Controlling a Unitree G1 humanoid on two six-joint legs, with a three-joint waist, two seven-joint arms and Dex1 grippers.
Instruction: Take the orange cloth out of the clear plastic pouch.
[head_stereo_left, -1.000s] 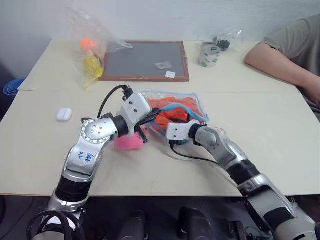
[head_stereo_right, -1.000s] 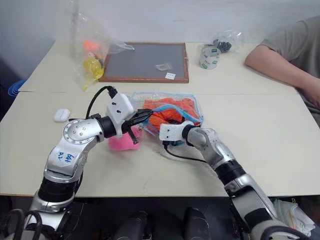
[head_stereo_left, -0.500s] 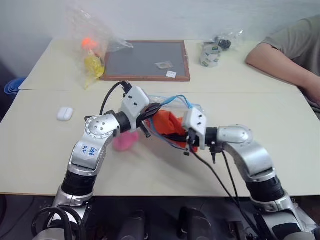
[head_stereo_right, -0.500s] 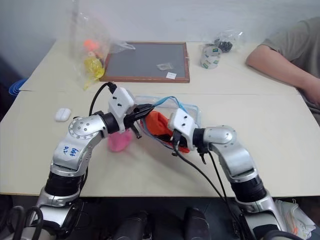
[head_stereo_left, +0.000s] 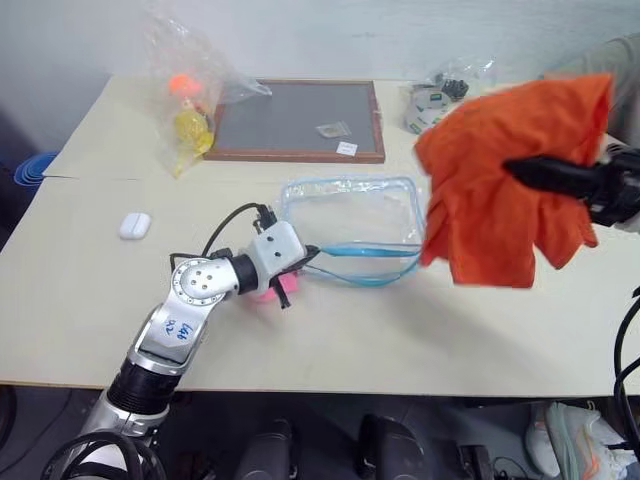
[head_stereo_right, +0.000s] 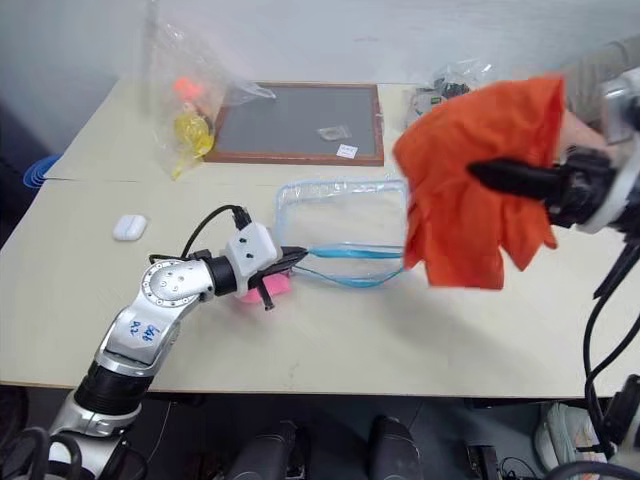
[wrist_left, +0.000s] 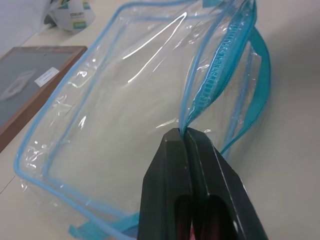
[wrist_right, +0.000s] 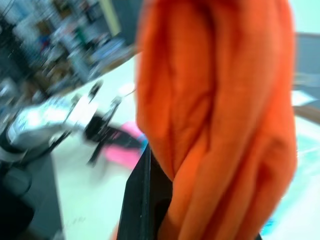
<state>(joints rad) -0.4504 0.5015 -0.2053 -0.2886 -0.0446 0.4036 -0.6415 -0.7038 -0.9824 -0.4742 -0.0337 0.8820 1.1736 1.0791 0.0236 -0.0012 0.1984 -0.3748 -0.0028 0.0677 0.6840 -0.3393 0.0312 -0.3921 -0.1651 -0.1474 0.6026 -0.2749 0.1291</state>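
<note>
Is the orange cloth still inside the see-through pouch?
No, the orange cloth hangs in the air from the right end effector, and the clear plastic pouch lies empty on the table.

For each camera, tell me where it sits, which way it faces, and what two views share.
Head eyes: forward and down over the table, both arms showing.
Left wrist: along the left gripper, shut on the clear plastic pouch at its zipper edge.
Right wrist: along the right gripper, facing the orange cloth it holds.
Shared: both wrist views and the head views show the pouch area.
</note>
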